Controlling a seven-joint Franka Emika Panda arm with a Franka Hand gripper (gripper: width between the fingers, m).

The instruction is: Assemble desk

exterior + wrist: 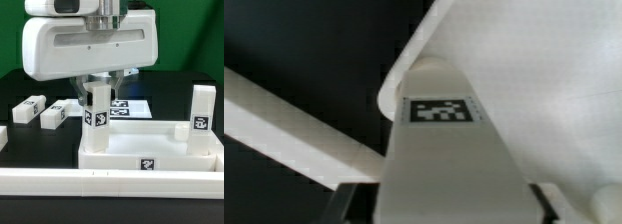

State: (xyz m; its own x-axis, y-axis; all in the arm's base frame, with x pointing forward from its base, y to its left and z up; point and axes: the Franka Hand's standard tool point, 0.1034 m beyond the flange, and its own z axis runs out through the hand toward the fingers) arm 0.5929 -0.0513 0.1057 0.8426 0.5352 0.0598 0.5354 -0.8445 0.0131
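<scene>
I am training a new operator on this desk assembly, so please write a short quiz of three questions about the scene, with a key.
1. How many legs stand upright on the desk top?
2. True or false: the two loose legs lie inside the desk top.
3. The gripper hangs over: A) the marker board; B) the upright leg on the exterior view's left; C) a lying leg.
Key: 1. Two, counting the right upright leg. 2. False: they lie on the table, on the exterior view's left. 3. B.
</scene>
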